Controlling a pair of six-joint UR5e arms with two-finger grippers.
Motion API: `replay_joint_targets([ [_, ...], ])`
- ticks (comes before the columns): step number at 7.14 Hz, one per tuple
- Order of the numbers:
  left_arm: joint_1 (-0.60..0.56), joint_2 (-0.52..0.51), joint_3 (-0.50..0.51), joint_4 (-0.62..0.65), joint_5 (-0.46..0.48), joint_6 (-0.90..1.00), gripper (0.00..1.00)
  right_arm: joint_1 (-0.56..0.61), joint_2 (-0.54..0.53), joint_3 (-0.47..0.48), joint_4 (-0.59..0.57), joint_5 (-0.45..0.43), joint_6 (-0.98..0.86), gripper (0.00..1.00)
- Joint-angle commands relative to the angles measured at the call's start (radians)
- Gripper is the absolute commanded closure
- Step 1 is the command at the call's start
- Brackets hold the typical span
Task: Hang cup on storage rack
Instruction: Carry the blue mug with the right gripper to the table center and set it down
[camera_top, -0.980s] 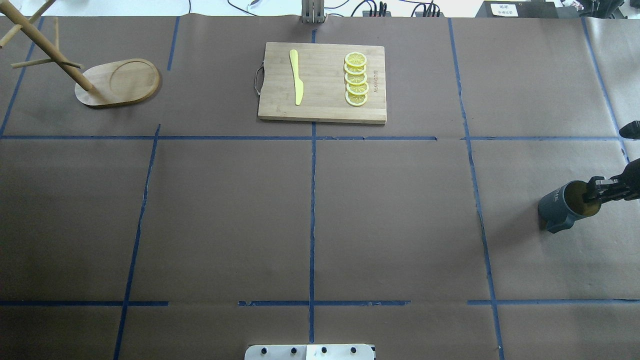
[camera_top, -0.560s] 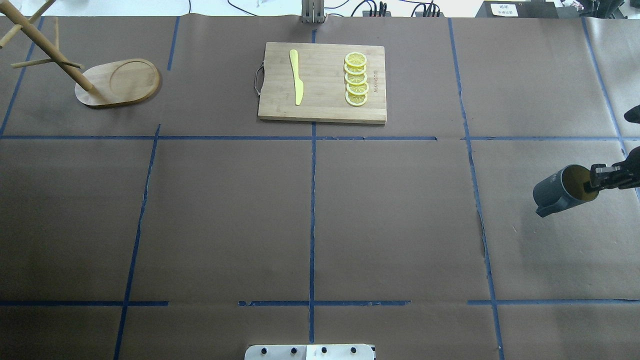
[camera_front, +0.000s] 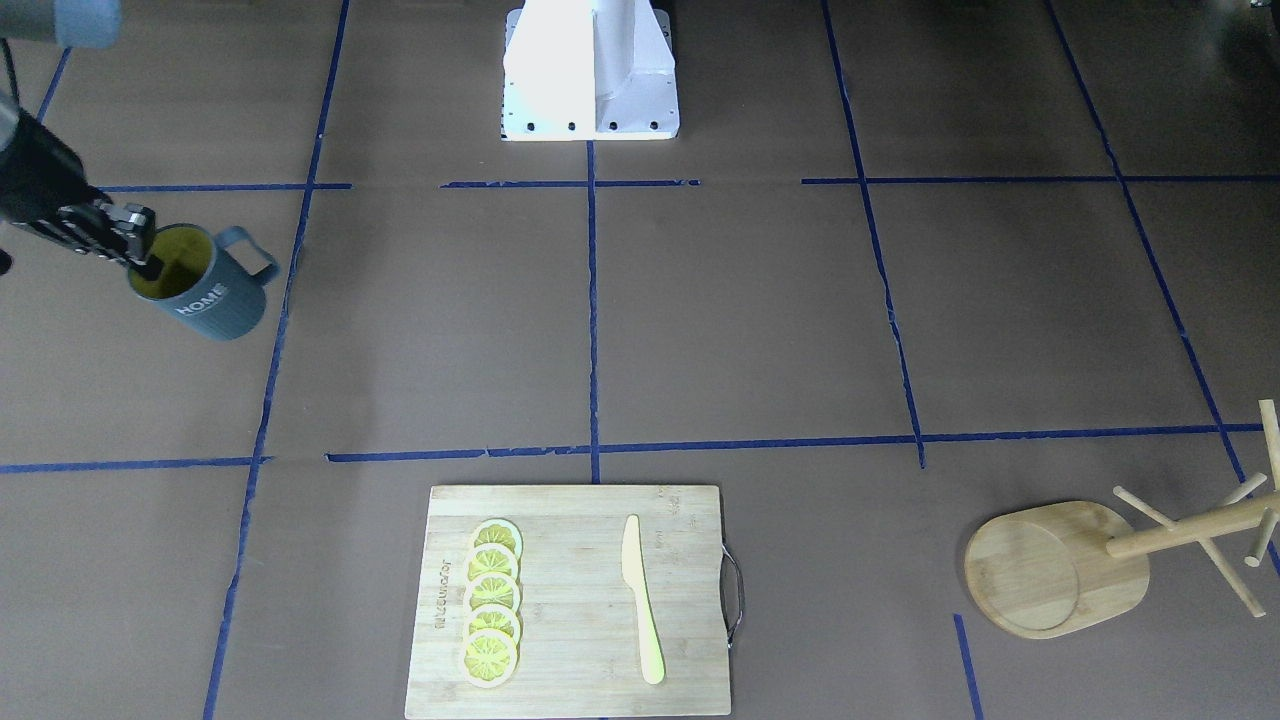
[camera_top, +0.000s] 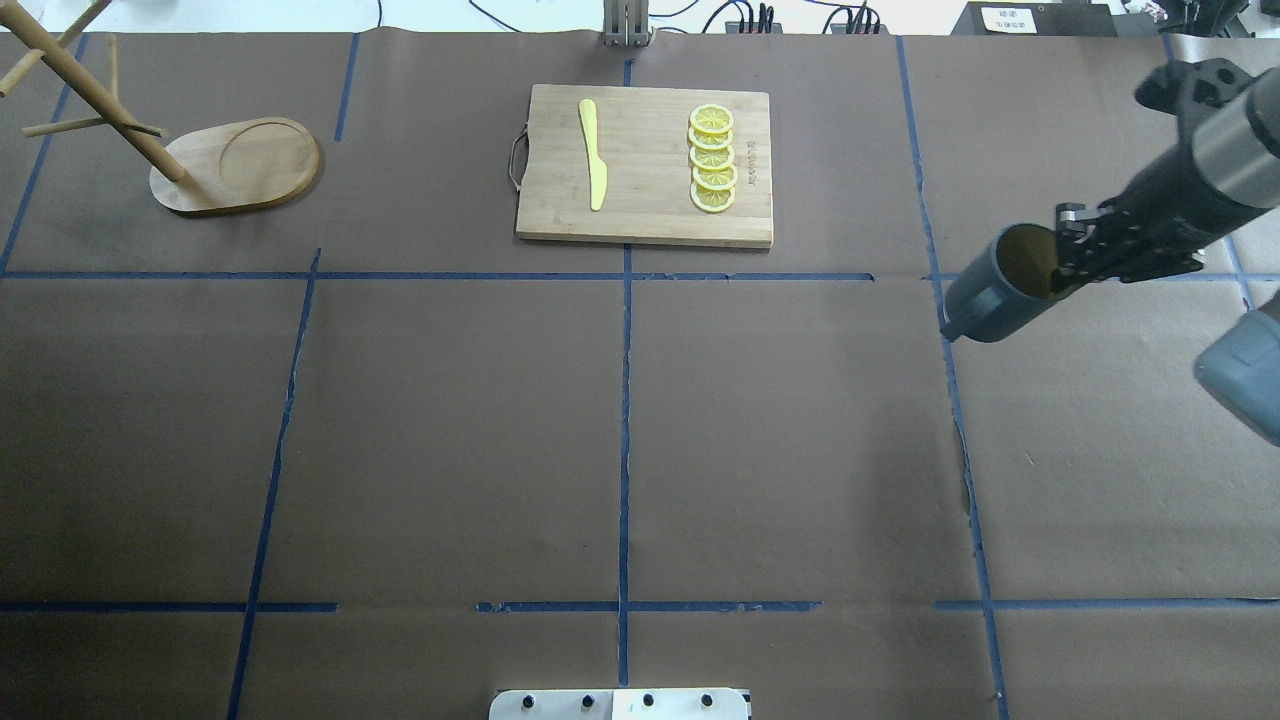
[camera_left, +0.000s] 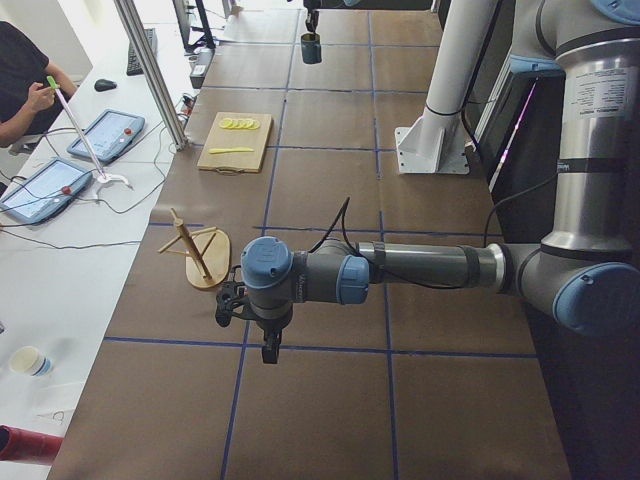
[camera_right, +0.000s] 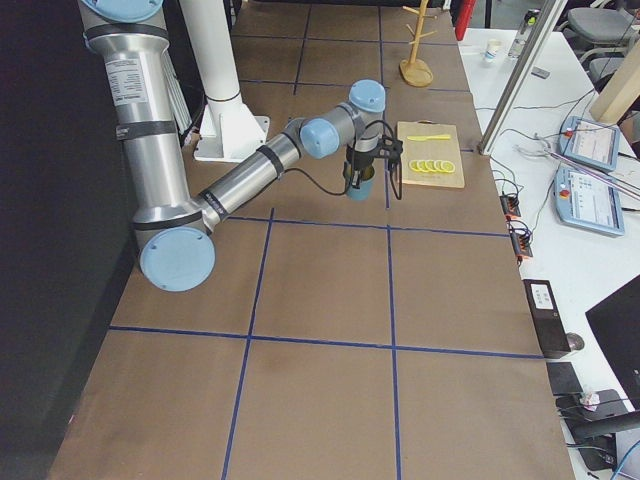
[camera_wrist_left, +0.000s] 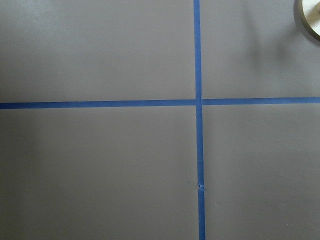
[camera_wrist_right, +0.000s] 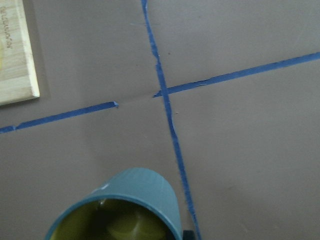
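my right gripper (camera_top: 1065, 262) is pinching the rim of the cup (camera_top: 990, 300), one finger inside and one outside, and is holding it tilted over my right side of the table (camera_top: 780, 450), beside a crossing of blue tape (camera_top: 625, 400). my left gripper (camera_left: 268, 345) is hanging high near the rack (camera_top: 270, 160); i cannot tell how its jaws are standing. further out, a cutting board (camera_top: 650, 215) is lying mid-table, carrying a yellow knife (camera_top: 593, 155) and a row of lemon slices (camera_top: 712, 160). the rack is standing well apart at the far left corner. the cup is showing smooth blue-grey sides, a yellow-green inside, a squarish handle and white "home" lettering.
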Motion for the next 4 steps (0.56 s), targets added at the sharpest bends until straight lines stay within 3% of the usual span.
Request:
replay_joint_targets([
  [1, 0.001, 0.000, 0.001, 0.000, 0.001, 0.000, 0.00, -0.278, 0.222, -0.054, -0.036, -0.191, 0.332, 1.00],
  [2, 0.002, 0.003, 0.001, 0.000, 0.001, 0.000, 0.00, -0.372, 0.323, -0.115, -0.031, -0.280, 0.447, 1.00],
  [4, 0.000, 0.003, -0.002, 0.000, 0.000, 0.000, 0.00, -0.474, 0.504, -0.340, -0.011, -0.385, 0.524, 1.00],
])
